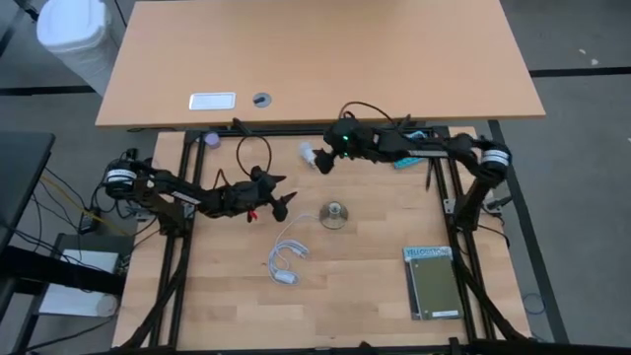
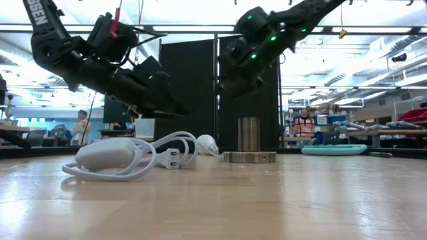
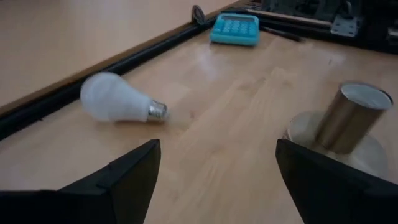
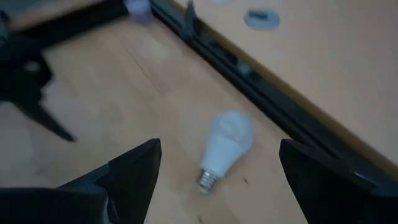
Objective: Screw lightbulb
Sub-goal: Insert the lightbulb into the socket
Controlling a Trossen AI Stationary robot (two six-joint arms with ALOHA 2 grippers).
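The white lightbulb (image 1: 308, 153) lies on its side on the wooden table near the far edge, its silvery screw base (image 3: 158, 112) pointing toward the round metal socket (image 1: 335, 214). My right gripper (image 1: 322, 164) hovers open just above and beside the bulb (image 4: 225, 146), touching nothing. To the left of the socket (image 3: 351, 118), my left gripper (image 1: 285, 204) is low over the table and open, pointing toward the bulb (image 3: 118, 99) and the socket, and its fingers are empty.
A coiled white cable with a plug (image 1: 286, 261) lies near the table's middle front. A teal calculator (image 3: 235, 29) sits at the far right by the right arm. A green book (image 1: 432, 281) lies at the front right. A black rail (image 4: 273, 102) borders the far edge.
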